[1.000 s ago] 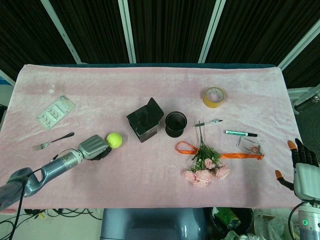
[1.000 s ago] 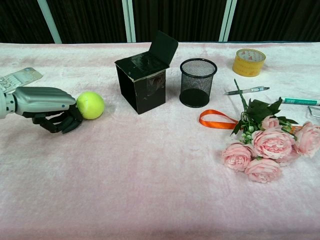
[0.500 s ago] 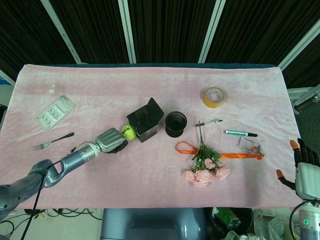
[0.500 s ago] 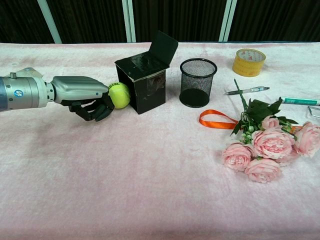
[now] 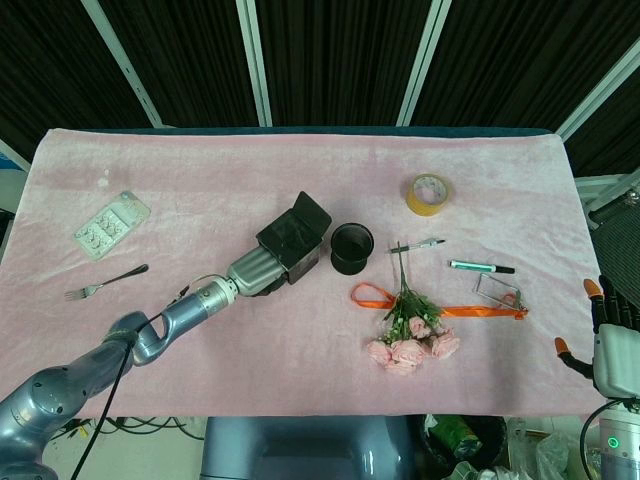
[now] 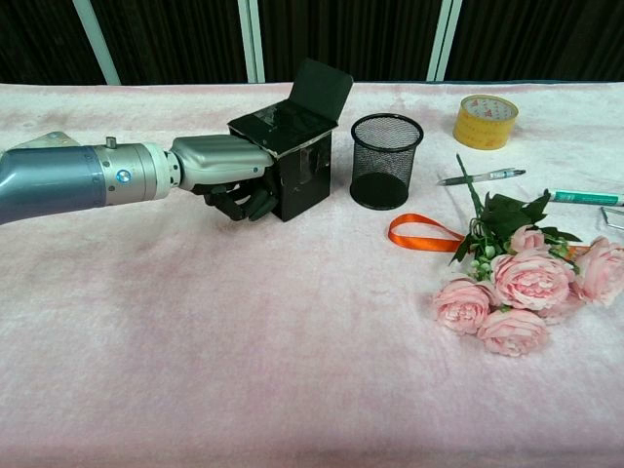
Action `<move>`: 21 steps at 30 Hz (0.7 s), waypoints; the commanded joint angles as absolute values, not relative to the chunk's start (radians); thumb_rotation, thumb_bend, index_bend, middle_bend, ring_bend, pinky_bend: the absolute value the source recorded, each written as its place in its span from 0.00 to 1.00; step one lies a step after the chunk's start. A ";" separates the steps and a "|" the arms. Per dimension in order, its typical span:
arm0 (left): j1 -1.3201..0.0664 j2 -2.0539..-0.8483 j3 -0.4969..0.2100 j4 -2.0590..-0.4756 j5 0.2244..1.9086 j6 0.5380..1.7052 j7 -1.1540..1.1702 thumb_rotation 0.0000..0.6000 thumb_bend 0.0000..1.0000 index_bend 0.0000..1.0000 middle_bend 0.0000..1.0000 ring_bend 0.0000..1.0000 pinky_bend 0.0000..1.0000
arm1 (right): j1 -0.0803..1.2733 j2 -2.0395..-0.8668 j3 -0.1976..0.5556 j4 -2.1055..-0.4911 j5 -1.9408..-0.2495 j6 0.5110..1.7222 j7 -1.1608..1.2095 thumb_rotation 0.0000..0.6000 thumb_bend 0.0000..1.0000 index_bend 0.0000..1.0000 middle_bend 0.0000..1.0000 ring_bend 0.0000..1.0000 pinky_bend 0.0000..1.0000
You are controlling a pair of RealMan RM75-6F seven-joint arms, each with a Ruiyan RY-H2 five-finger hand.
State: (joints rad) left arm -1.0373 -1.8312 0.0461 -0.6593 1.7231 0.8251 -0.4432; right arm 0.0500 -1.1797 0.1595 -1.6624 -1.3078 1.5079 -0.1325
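My left hand [image 5: 255,270] reaches across the pink cloth and into the open left side of the black open-lidded box [image 5: 292,238]. In the chest view the hand [image 6: 226,161] has its dark fingers [image 6: 242,203] curled under the palm, touching the box [image 6: 297,166], which stands flat. The yellow-green ball is hidden; nothing shows inside the curled fingers. My right hand [image 5: 612,345] hangs at the table's front right corner, fingers apart and holding nothing.
A black mesh cup [image 5: 351,247] stands right of the box. A tape roll [image 5: 428,193], pen [image 5: 418,245], marker [image 5: 482,267], orange ribbon [image 5: 368,296] and pink roses [image 5: 410,340] lie to the right. A fork [image 5: 105,282] and blister pack [image 5: 111,225] lie at the left.
My left hand has slid right along the cloth, pushing the ball up to the box; the ball has gone out of sight and the box has shifted and turned a little. The right hand barely moved.
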 commanded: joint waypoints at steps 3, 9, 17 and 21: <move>-1.054 -1.878 0.024 -0.607 1.695 0.807 -0.407 1.00 0.82 0.90 0.88 0.75 0.91 | 0.050 -1.179 0.160 -1.664 -1.309 1.511 -0.132 1.00 0.20 0.00 0.00 0.08 0.11; -1.051 -1.876 0.036 -0.606 1.688 0.792 -0.397 1.00 0.82 0.90 0.88 0.75 0.91 | 0.050 -1.180 0.161 -1.664 -1.309 1.510 -0.131 1.00 0.20 0.00 0.00 0.08 0.11; -1.022 -1.759 0.065 -0.767 1.680 0.797 -0.386 1.00 0.80 0.89 0.86 0.73 0.90 | 0.052 -1.181 0.160 -1.663 -1.310 1.507 -0.137 1.00 0.20 0.00 0.00 0.08 0.11; -0.995 -1.619 0.069 -0.956 1.647 0.792 -0.338 1.00 0.55 0.71 0.69 0.57 0.72 | 0.055 -1.181 0.159 -1.662 -1.311 1.503 -0.138 1.00 0.20 0.00 0.00 0.08 0.11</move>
